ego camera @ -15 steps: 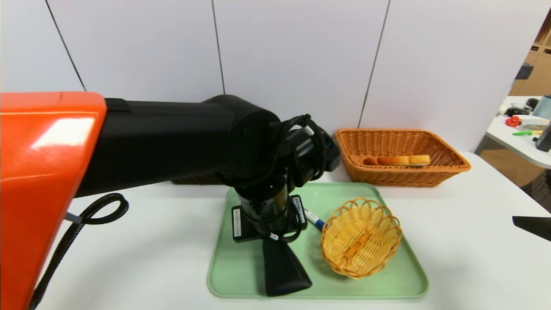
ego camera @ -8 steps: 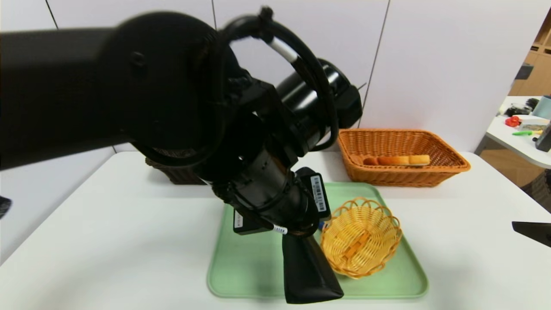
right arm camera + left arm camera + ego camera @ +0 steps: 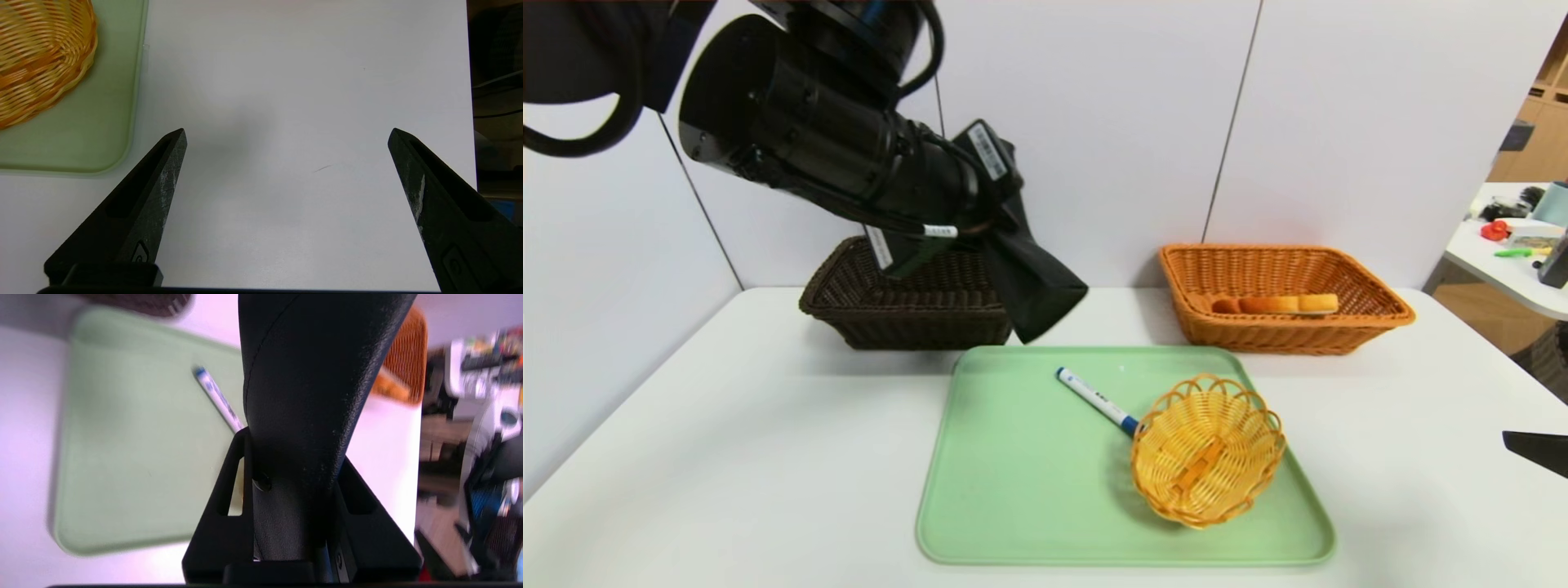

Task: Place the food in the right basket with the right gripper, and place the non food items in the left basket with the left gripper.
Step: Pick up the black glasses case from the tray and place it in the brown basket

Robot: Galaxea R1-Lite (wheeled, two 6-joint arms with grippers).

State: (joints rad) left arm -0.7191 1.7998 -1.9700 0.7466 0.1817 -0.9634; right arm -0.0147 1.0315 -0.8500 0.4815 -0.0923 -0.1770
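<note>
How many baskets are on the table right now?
3. The dark brown basket at back left, the orange basket at back right holding the bread, and the small yellow basket on the green tray.

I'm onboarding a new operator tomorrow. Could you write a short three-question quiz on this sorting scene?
1. True or false: the left claw holds the black pouch in the air.
2. Where is the bread slice? A) green tray B) orange basket C) dark brown basket
3. What lies on the green tray beside the small round yellow basket?

Key: 1 true; 2 B, the orange basket; 3 the white marker with a blue cap.
</note>
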